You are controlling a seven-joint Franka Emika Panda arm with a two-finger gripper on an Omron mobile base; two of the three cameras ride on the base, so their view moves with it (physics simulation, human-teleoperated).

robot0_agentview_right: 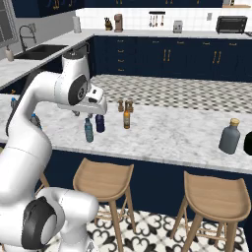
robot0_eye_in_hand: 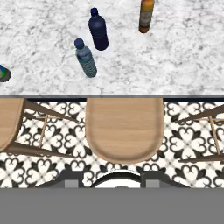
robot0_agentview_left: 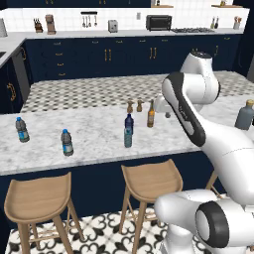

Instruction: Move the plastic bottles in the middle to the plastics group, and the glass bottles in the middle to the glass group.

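The tool (robot0_agentview_right: 89, 116), its opening not discernible, hovers above the surface (robot0_agentview_right: 167, 135) edge, with the upright teal bottle (robot0_eye_in_hand: 85, 58) ahead, the navy bottle (robot0_eye_in_hand: 98, 29) beyond.

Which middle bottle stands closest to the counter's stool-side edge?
The pale teal bottle: it stands nearer the stool-side edge than the navy bottle and the amber bottle.

marble counter (robot0_agentview_left: 99, 144) | wooden stools (robot0_agentview_left: 149, 181) | navy cabinets (robot0_agentview_left: 99, 57) | patterned tile floor (robot0_eye_in_hand: 183, 140)
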